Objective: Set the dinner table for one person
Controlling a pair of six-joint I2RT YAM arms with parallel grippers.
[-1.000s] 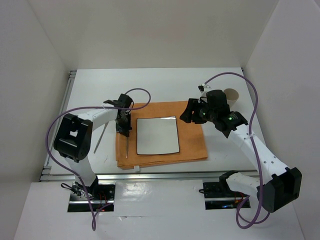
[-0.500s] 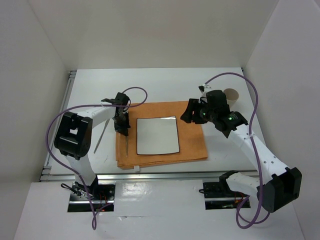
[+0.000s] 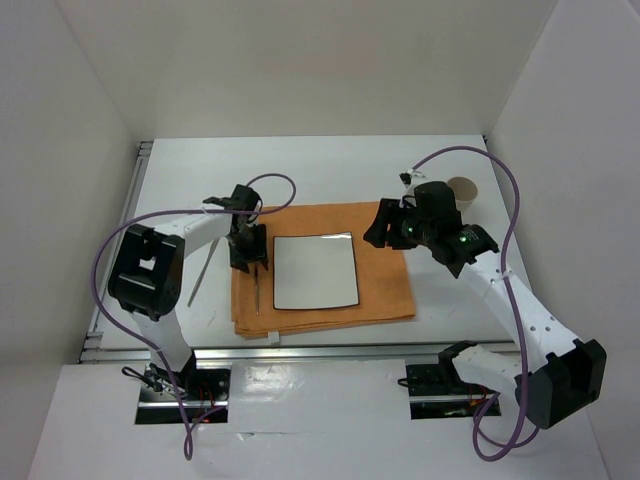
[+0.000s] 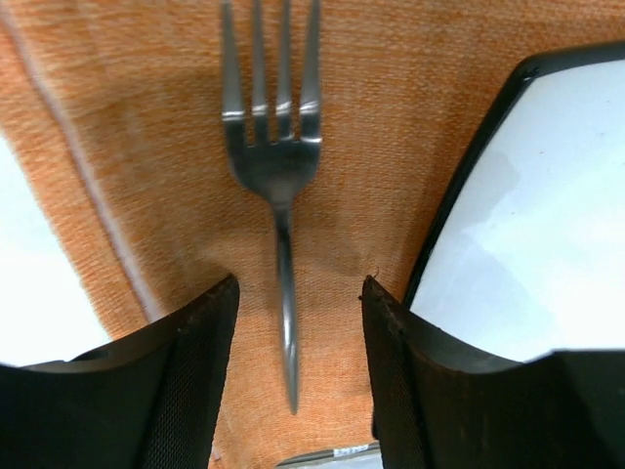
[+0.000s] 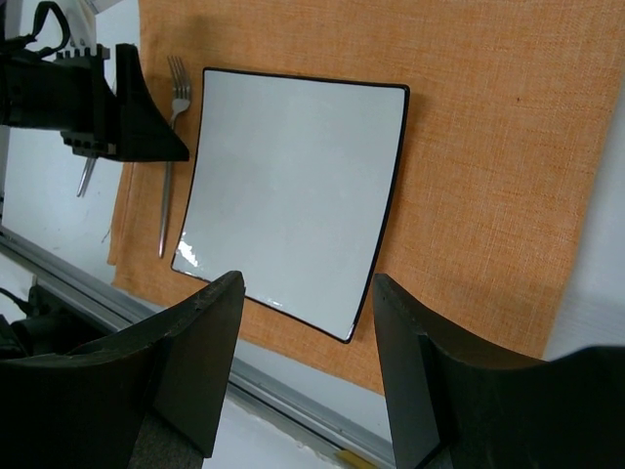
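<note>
My left pincer (image 4: 300,293) has just let go. Its wrist view shows the fork (image 4: 274,156) lying free on the orange mat (image 4: 391,88), left of the plate (image 4: 527,225). My right pincer (image 5: 308,288) gapes empty. The white desk (image 3: 330,170) lies beneath everything.

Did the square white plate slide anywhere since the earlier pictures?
No. In the top view the white square plate with a black rim lies on the same spot of the orange cloth mat, with the same gaps to the mat's edges as before.

One orange cloth mat (image 3: 385,285), one square white plate (image 3: 315,270) with black rim, one fork (image 4: 276,166), one further slender metal utensil (image 3: 200,275), one brown cup (image 3: 462,188).
</note>
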